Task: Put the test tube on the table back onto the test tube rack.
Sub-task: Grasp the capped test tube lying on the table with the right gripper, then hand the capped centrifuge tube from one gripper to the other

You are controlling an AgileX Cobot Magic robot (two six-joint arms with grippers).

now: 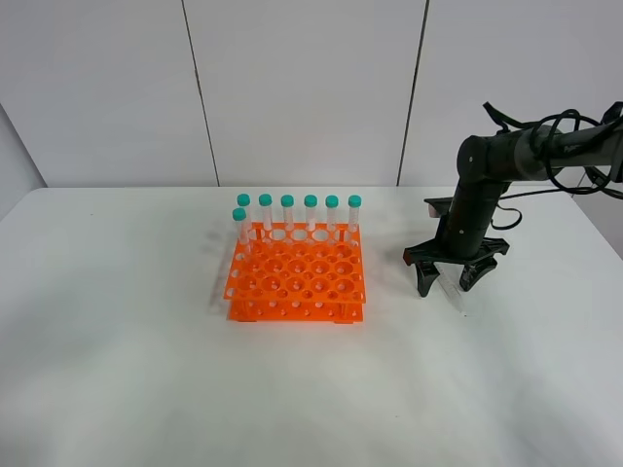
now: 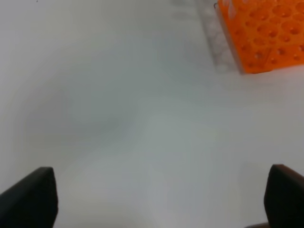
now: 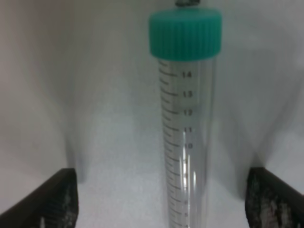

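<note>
The test tube [image 3: 187,142], clear with a teal-green cap, lies flat on the white table [image 1: 146,341] right of the orange test tube rack [image 1: 297,274]. In the exterior view it shows faintly under the right arm [image 1: 458,300]. My right gripper [image 1: 450,279] is open and low over the tube, one finger on each side, not touching it; the right wrist view shows the tube centred between the fingers [image 3: 52,202]. My left gripper [image 2: 156,204] is open and empty over bare table, with a corner of the rack [image 2: 266,33] ahead. The left arm is out of the exterior view.
Several teal-capped tubes [image 1: 299,212] stand upright along the rack's back row, and one more [image 1: 239,226] in the second row at the left. Black cables [image 1: 574,146] hang behind the right arm. A grey panelled wall [image 1: 302,88] stands behind the table.
</note>
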